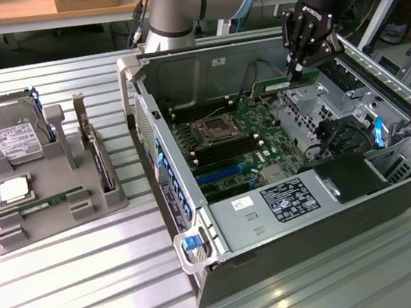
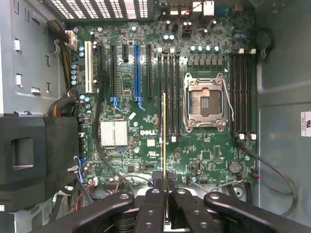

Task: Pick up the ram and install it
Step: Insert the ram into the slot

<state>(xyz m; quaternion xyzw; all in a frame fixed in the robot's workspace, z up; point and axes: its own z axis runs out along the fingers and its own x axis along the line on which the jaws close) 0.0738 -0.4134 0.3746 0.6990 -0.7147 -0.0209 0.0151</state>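
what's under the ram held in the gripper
The motherboard, with empty memory slots beside an open processor socket. The ram itself covers a thin strip of board.

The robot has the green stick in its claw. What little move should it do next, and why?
Probably move it lengthwise, toward the top of the wrist view, to bring it over the slot. The gripper is shut on the long thin green circuit-board ram stick, which hangs above the green motherboard. In the wrist view its edge runs along the black memory slots beside the silver processor socket, but it sits too far toward the bottom of the view to be lined up yet.
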